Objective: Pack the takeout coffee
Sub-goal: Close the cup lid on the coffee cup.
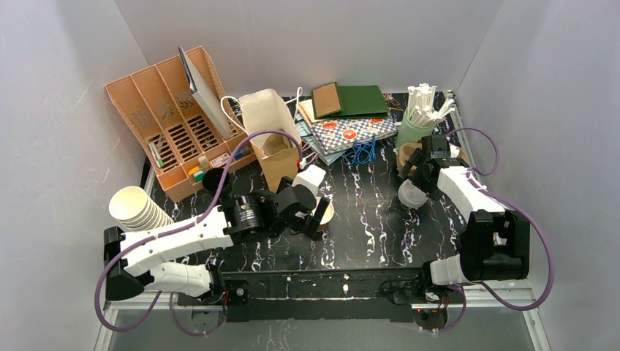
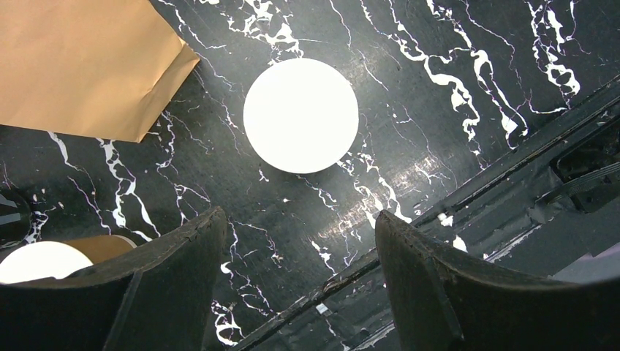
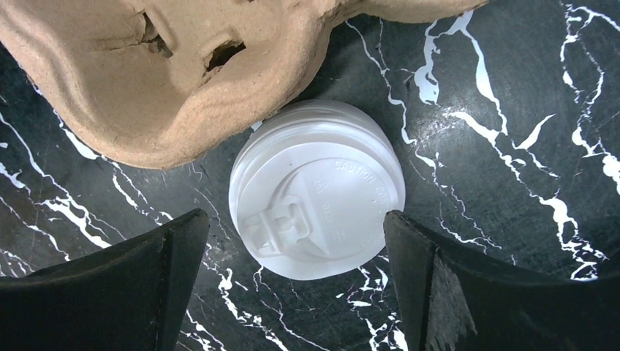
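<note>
The lid (image 3: 316,191) sits on the table (image 3: 512,110) just before the carrier (image 3: 146,66); the cup (image 2: 300,115) stands near the bag (image 2: 80,66).

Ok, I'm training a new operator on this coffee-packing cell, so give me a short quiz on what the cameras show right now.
1. True or false: the right gripper is shut on the white lid.
2. In the right wrist view, what lies just beyond the lid? A) a pulp cup carrier B) a green notebook C) a black cup
3. Fill in: in the left wrist view, the left gripper hangs open over the marble table, with a ____ paper bag off to one side.

Key: 1 false, its fingers stand open either side of the lid; 2 A; 3 brown.
</note>
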{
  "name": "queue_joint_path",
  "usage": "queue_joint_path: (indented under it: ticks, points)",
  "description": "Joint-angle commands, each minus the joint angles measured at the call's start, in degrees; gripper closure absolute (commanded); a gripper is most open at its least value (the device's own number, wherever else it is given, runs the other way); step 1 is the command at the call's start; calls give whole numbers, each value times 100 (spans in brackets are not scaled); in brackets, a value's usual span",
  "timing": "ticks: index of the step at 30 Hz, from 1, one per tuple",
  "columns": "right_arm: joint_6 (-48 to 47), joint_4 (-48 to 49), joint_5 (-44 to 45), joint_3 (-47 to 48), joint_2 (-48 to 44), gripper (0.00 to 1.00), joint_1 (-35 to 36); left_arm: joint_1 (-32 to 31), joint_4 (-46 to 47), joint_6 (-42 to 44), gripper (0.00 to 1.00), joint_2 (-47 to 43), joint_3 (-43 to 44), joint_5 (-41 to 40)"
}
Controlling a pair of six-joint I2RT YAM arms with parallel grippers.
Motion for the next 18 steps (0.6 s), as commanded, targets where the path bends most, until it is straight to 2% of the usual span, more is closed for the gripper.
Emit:
queue_joint_path:
  ticks: [1,18]
  points:
    - [-137,135,319,-42,-161,2,-26,-30,-112,-44,28,-131,-28,-178]
    - [-272,401,292,-186,152,2,-47,-30,-80,-34,28,-29,-10,-159]
